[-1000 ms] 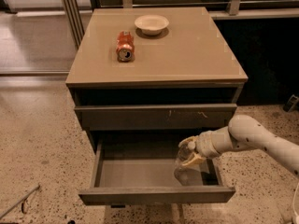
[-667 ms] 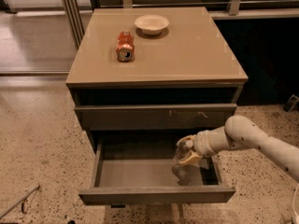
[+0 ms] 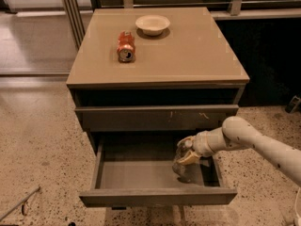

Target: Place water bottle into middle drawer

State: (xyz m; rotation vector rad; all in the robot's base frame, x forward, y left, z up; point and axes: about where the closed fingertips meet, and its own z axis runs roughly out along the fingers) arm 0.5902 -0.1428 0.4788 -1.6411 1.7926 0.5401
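The middle drawer (image 3: 134, 174) is pulled open, showing a flat grey inside. The clear water bottle (image 3: 180, 164) stands roughly upright inside its right part, its base at or just above the drawer floor. My gripper (image 3: 186, 151) reaches in from the right over the drawer's right side and is shut on the bottle's upper part. The white arm runs off to the lower right.
The drawer front with pale scratch marks (image 3: 155, 117) is closed just above the gripper. On the cabinet top (image 3: 197, 55) a red-orange soda can (image 3: 125, 46) lies on its side beside a white bowl (image 3: 152, 24). Speckled floor surrounds the cabinet.
My gripper has moved a little to the left inside the drawer, carrying the bottle with it. The can and the bowl have not moved.
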